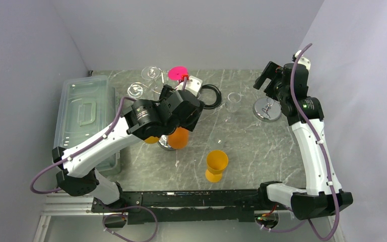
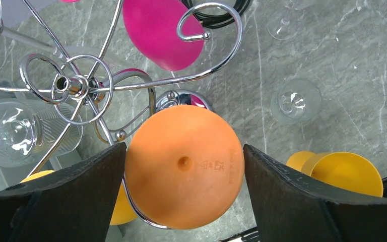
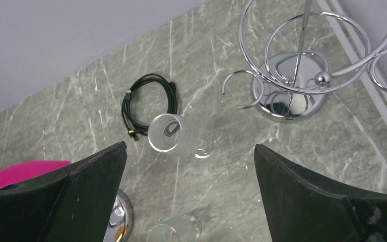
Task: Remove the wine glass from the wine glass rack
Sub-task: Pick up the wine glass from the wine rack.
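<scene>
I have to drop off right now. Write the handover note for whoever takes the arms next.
Left gripper: open, straddling the foot of the orange wine glass; contact unclear.
Right gripper: open, empty, above the table near the small rack.
Wine glass rack: the orange wine glass, a pink glass and clear glasses hang on it; a yellow glass stands on the table.
Done: approach only. Left: grip the orange wine glass and slide it off its arm.

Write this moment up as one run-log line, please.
left end effector: open, straddling orange wine glass foot | glass: hanging on wine glass rack | right end effector: open, empty
</scene>
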Controlling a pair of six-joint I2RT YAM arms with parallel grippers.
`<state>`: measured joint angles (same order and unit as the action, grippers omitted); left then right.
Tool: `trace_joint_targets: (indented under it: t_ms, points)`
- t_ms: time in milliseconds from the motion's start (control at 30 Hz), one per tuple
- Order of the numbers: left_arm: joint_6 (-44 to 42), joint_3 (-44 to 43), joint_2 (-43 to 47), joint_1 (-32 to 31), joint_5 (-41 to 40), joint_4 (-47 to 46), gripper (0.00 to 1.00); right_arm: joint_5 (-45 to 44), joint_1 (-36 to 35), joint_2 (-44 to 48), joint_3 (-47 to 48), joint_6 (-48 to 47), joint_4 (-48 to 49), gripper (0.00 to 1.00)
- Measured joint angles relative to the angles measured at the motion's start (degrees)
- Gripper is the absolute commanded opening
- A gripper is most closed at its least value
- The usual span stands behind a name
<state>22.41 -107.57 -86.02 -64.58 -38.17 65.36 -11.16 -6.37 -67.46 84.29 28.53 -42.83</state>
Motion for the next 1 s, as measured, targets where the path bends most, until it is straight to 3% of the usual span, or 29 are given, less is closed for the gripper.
trace_joint_targets:
  t_ms: [367, 1000]
  points:
    - [-0.2, 0.0, 0.0, 0.0, 1.1, -0.3, 0.70, 0.0, 0.0, 0.3, -0.1, 0.0, 0.0, 1.00]
    - [-1.7, 0.0, 2.6, 0.0, 4.6, -0.8, 0.60, -0.1, 0.0, 1.2, -0.7, 0.0, 0.0, 1.00]
